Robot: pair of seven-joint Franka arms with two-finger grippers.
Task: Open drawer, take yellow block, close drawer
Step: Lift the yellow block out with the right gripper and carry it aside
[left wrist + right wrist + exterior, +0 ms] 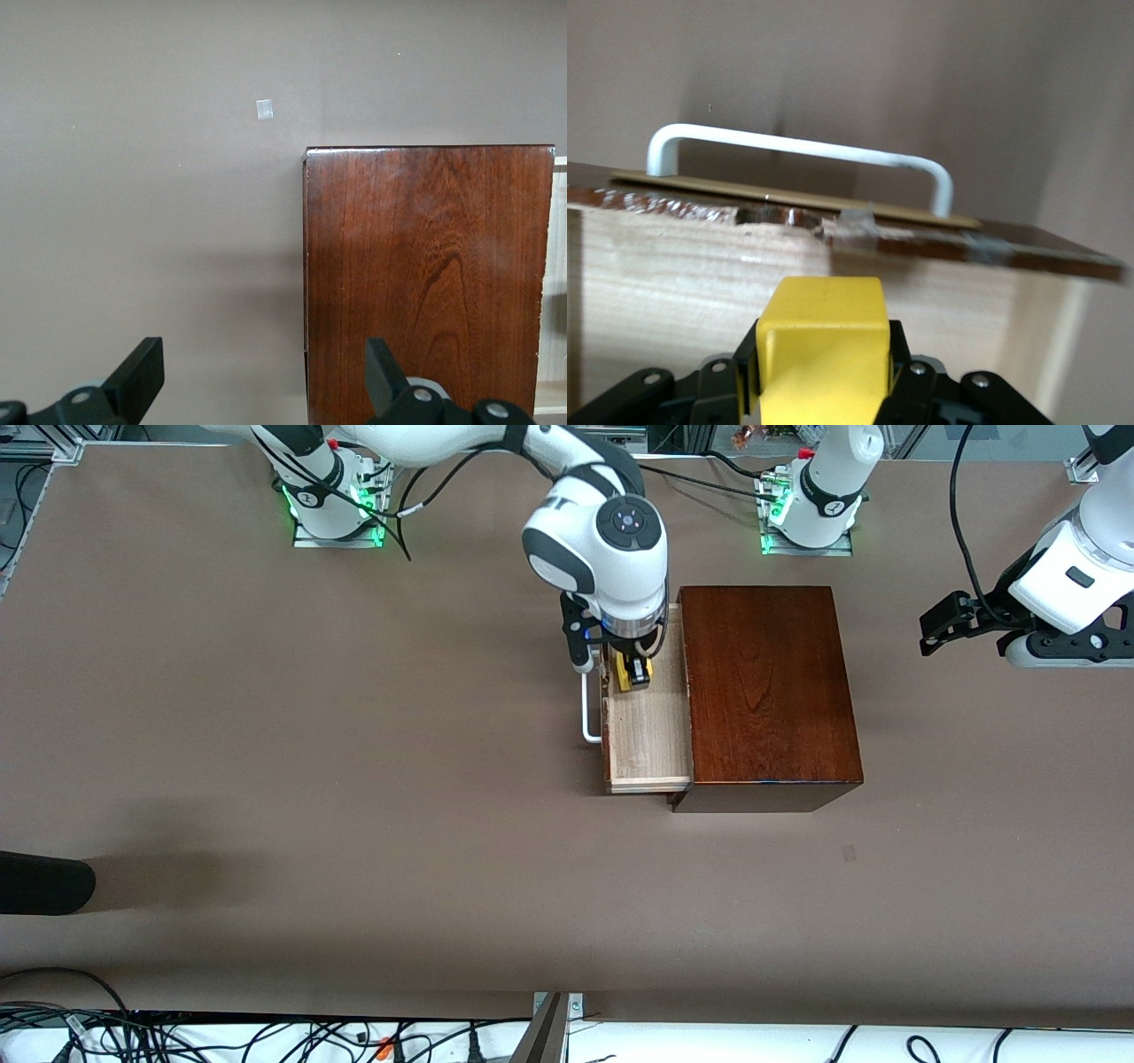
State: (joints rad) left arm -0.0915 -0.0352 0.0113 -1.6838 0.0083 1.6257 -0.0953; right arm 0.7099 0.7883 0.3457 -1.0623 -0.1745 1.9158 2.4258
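The drawer stands pulled out of the dark wooden box toward the right arm's end, showing its pale inside. Its white handle sticks out beside it. My right gripper reaches down into the part of the drawer farther from the front camera and is shut on the yellow block. The right wrist view shows the block squeezed between the black fingers of the right gripper, with the drawer's inner front wall and handle close by. My left gripper waits open over the table toward the left arm's end.
The left wrist view shows the left gripper open, with the box top below one finger. A small pale patch marks the table nearer the front camera than the box. A black object pokes in at the right arm's end.
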